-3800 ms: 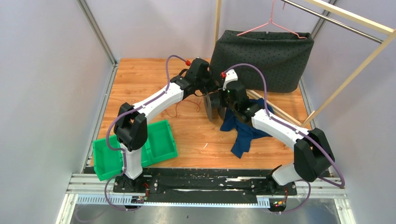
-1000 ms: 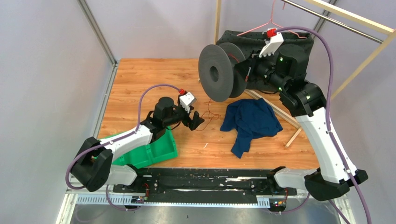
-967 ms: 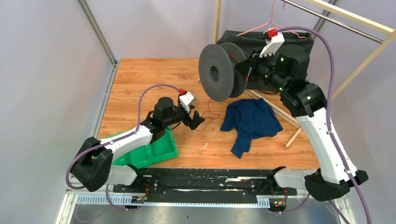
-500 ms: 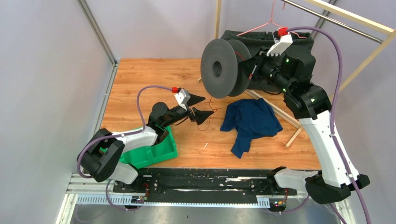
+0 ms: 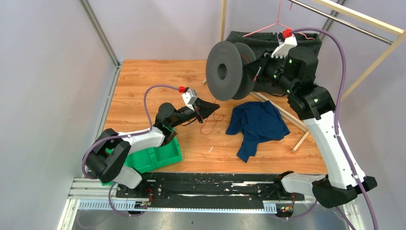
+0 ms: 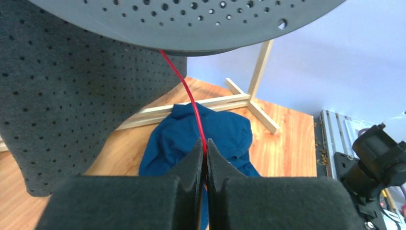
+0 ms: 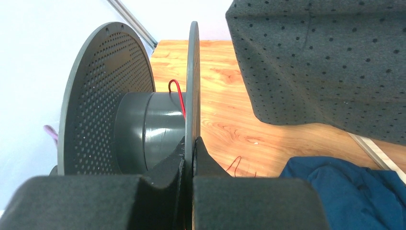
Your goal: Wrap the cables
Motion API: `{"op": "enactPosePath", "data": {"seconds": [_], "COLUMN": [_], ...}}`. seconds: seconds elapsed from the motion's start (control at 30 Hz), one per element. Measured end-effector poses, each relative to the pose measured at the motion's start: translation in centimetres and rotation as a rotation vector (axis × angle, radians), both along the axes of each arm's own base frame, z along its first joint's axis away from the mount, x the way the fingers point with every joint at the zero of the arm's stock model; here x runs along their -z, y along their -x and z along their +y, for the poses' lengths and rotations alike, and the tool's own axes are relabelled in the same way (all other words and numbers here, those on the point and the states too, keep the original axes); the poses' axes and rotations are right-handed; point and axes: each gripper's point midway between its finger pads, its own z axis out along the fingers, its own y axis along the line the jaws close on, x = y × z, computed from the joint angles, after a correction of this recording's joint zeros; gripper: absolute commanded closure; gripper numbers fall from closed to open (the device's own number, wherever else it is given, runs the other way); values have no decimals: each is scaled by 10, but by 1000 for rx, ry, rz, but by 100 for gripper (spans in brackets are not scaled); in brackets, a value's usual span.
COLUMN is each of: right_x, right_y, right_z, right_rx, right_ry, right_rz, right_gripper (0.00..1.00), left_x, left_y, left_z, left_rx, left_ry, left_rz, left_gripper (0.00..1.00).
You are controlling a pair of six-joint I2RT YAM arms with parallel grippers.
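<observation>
Pale lilac walls [image 5: 48, 96] close in a wooden table [image 5: 143, 86], its grain running left to right. A light wooden rack [image 5: 356, 84] leans across the far right corner. A dark dotted fabric bag [image 5: 261, 40] stands at the back edge under a pink hanger [image 5: 276, 23]. A blue cloth [image 5: 256, 122] lies crumpled right of centre, and a green bin [image 5: 158, 155] sits at the near left beside the left arm.

The dark grey spool [image 5: 224, 71] hangs in the air above the table's middle, its flanges upright. The right gripper [image 5: 256, 72] has its fingers pressed together on the rim of the rear flange, seen close up in the right wrist view [image 7: 190, 143].

The left gripper [image 5: 213, 105] reaches up just below the spool, its fingers squeezed together on the cables [image 5: 210, 123]. In the left wrist view a red strand [image 6: 189, 98] runs taut from the spool's core down into the pinch [image 6: 205, 149]. The right wrist view shows it leaving the hub [image 7: 178, 96]. The loose end trails in loops on the wood between the bin and the cloth.

Half a second ago the left jaws stood wide apart; they have since shut on the strand. A second ago that gripper sat lower. Nearly four seconds ago the spool was down by the cloth, with both arms meeting over it.
</observation>
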Motion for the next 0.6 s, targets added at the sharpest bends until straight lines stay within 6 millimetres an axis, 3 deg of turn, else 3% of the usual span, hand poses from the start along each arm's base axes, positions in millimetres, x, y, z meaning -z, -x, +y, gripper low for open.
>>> {"op": "enactPosePath", "data": {"seconds": [0.2,0.33,0.47,0.6], "right_x": [9,21,44,77], "right_y": [-11,-29,-52,-69], "right_z": [-8,-17,-15,-7], "right_rx": [66,159,205,203], "right_ry": [13,28,59,109], "right_rz": [7,26,80,157], "right_gripper": [99,99,99,99], "left_x": [8,11,-6,-36], "left_y": [6,23,45,65], "left_z": [-5,-17,-22,-16], "left_rx": [39,122,198,238], "left_ry": [-15,-65,-93,-93], "left_rz": [78,166,214,222], "left_gripper": [100,100,100,100]}}
